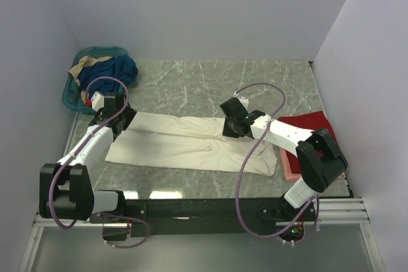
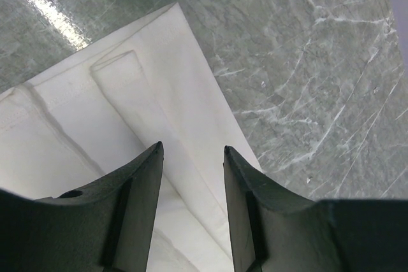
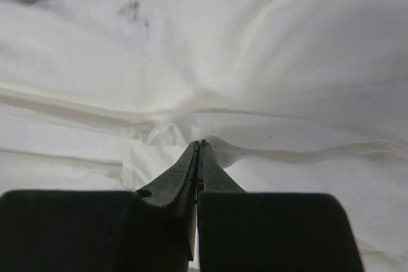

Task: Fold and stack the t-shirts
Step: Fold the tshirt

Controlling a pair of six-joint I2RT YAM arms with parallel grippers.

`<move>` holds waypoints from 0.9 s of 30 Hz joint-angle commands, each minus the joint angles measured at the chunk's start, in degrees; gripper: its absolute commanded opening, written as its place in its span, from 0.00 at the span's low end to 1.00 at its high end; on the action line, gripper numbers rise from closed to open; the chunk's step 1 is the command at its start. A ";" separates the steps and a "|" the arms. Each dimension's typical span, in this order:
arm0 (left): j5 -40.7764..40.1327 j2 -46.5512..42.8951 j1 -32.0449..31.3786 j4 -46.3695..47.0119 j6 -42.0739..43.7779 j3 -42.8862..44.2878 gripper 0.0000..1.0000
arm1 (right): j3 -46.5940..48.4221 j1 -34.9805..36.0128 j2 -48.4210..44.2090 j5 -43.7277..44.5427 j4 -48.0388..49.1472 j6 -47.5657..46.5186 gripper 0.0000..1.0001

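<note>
Right gripper (image 3: 199, 146) is pinched tight on a pucker of the white trousers (image 1: 185, 148), whose long axis runs left to right. Left gripper (image 2: 191, 151) hangs part open, empty, over the trousers' left end.

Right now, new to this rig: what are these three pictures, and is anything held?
A left arm and a right arm are bolted at the table's near edge, each ending in a two-finger gripper. The overhead picture looks down from behind them; the other two come from a camera on each wrist. On the marbled table lies a pair of white trousers, partly folded. A red t-shirt lies on a pink t-shirt at the right edge; a teal basket at the back left holds blue cloth and tan cloth. The left gripper is open over the trousers' left end. The right gripper is shut, and the white cloth puckers at its tips, so it seems to pinch a fold.
</note>
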 commanded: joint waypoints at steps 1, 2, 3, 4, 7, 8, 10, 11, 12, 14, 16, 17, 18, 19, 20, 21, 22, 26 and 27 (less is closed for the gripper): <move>0.83 -2.23 -0.23 1.01 1.01 -0.37 0.48 | -2.38 2.65 -3.74 -0.06 1.69 3.51 0.00; 0.92 -2.41 -0.31 1.10 1.01 -0.45 0.48 | -3.69 4.14 -4.18 -0.06 1.86 4.64 0.00; 0.92 -2.41 -0.31 1.10 1.10 -0.54 0.48 | -4.40 4.94 -4.53 -0.14 2.21 5.18 0.00; 1.01 -2.50 -0.23 1.10 1.10 -0.72 0.48 | -4.93 5.64 -5.15 -0.06 2.57 5.88 0.00; 1.36 -2.76 -0.31 1.36 1.01 -1.33 0.48 | -7.21 8.63 -6.38 0.12 4.41 8.69 0.00; 1.53 -2.85 -0.31 1.36 1.01 -1.42 0.48 | -8.18 9.42 -6.73 0.55 4.85 9.91 0.00; 1.62 -2.85 -0.31 1.45 1.10 -1.69 0.48 | -8.62 11.62 -7.43 1.78 5.29 11.15 0.00; 1.71 -2.94 -0.31 1.45 1.01 -1.86 0.48 | -9.06 12.15 -7.52 2.22 5.38 12.03 0.00; 1.80 -3.03 -0.23 1.45 1.01 -2.04 0.48 | -9.24 13.37 -7.70 2.66 5.30 12.56 0.00; 1.80 -3.46 -0.23 1.54 0.92 -2.48 0.48 | -10.29 14.43 -8.58 4.25 5.56 13.44 0.00; 1.89 -3.64 -0.23 1.63 0.66 -3.18 0.49 | -11.08 15.49 -9.28 4.51 6.34 14.06 0.00; 1.89 -3.73 -0.31 1.54 0.49 -3.27 0.49 | -12.22 15.93 -9.54 4.43 6.87 14.23 0.00; 1.89 -3.73 -0.31 1.71 0.48 -3.70 0.49 | -12.84 16.19 -10.07 4.51 7.49 14.49 0.00; 2.06 -3.82 -0.23 1.80 0.31 -3.79 0.49 | -13.71 16.89 -10.42 4.34 9.14 14.67 0.00; 2.24 -3.82 -0.23 1.89 0.31 -4.06 0.49 | -15.29 17.16 -10.69 3.55 10.29 14.59 0.00; 2.24 -3.82 -0.23 1.98 0.22 -4.06 0.49 | -16.09 17.42 -11.12 3.37 11.44 14.67 0.01; 2.24 -3.73 -0.23 1.98 0.22 -4.06 0.49 | -16.71 17.77 -11.21 3.20 12.93 14.76 0.03; 2.50 -3.20 -0.23 2.24 0.22 -3.97 0.48 | -16.63 17.95 -10.69 2.67 13.73 13.62 0.19; 2.59 -3.29 -0.23 2.33 0.31 -4.06 0.48 | -16.45 17.95 -10.78 2.75 13.64 13.18 0.22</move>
